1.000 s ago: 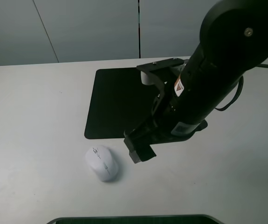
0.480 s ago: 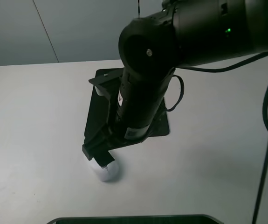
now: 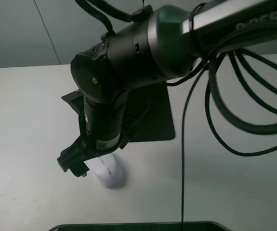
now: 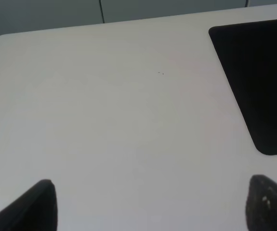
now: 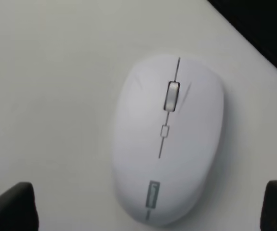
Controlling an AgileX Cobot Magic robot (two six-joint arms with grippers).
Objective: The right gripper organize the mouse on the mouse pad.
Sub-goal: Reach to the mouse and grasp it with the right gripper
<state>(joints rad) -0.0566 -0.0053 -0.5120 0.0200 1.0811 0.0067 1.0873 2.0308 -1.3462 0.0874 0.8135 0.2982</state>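
Right gripper point(image 5: 143, 208) jaws wide apart over mouse point(image 5: 169, 139).

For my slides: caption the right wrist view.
Right gripper, open, poised over the white mouse on the table beside the mouse pad.

Dk grey arm point(image 3: 128, 53) w/ blk cables point(image 3: 182, 168)

Exterior high: mounted above, looks steeply down on the white surface point(image 3: 22, 110), wall point(image 3: 90, 29) beyond; medium range, the right arm point(image 3: 128, 57) fills much of the view. Left wrist: low oblique look along the surface toward the wall, taking in one side of the mouse pad point(image 4: 258, 82). Right wrist: very close, nearly straight down on the mouse point(image 5: 169, 139). Exterior and right wrist share the mouse; exterior and left wrist share the mouse pad and bare surface.
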